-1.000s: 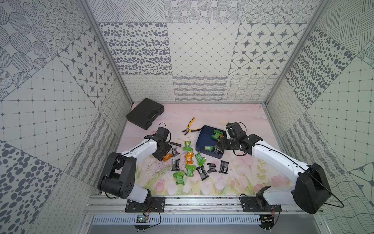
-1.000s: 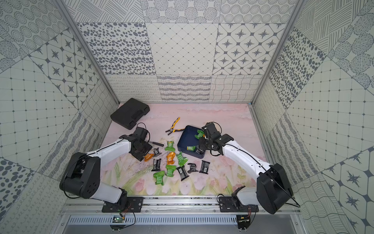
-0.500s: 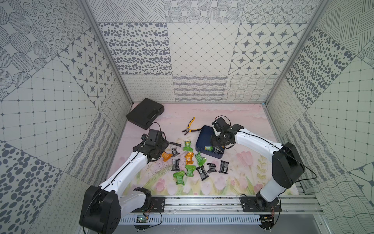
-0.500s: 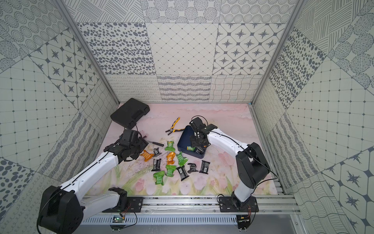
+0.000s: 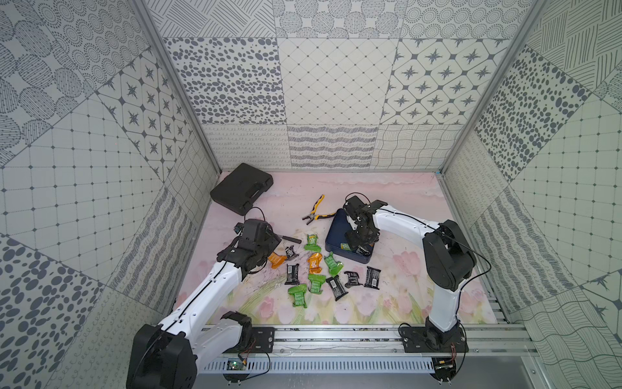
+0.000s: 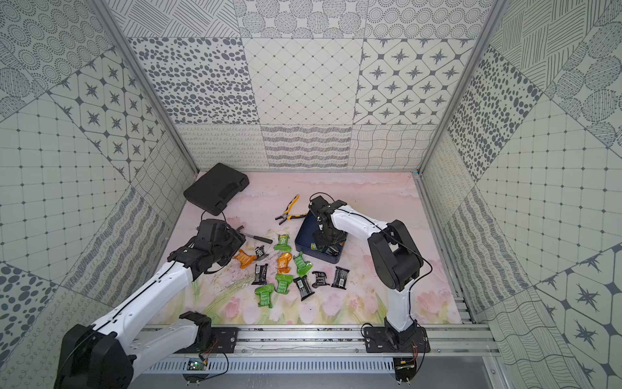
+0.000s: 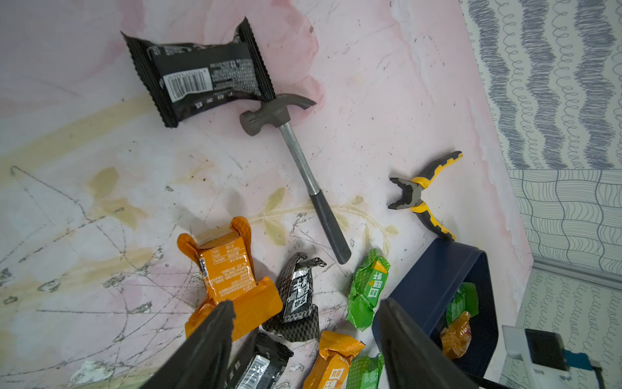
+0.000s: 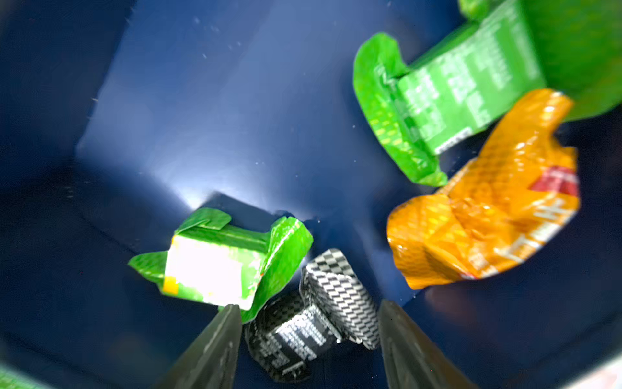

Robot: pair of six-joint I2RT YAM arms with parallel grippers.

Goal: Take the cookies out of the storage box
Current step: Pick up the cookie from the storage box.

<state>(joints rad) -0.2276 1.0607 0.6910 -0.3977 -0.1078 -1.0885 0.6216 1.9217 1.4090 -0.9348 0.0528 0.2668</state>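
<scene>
The navy storage box (image 5: 336, 232) (image 6: 304, 235) sits right of centre in both top views. My right gripper (image 8: 309, 306) (image 5: 361, 240) reaches down into it, open, its fingers either side of a black cookie packet (image 8: 340, 289) without pinching it. Two green packets (image 8: 229, 266) (image 8: 447, 91) and an orange one (image 8: 488, 215) also lie in the box. Several cookies (image 5: 314, 262) are spread on the mat in front of the box. My left gripper (image 7: 308, 303) (image 5: 269, 247) hovers open and empty above an orange packet (image 7: 232, 272) and a black one (image 7: 298, 289) at the pile's left edge.
Yellow-and-black pliers (image 5: 316, 212) lie just behind the box. A small hammer (image 7: 303, 168) lies near the left gripper, with a lone black packet (image 7: 202, 77) beside its head. A black case (image 5: 240, 192) sits at the back left. Patterned walls close in three sides.
My right gripper has moved left over the box, come down inside it and opened wider. My left gripper has risen, staying open.
</scene>
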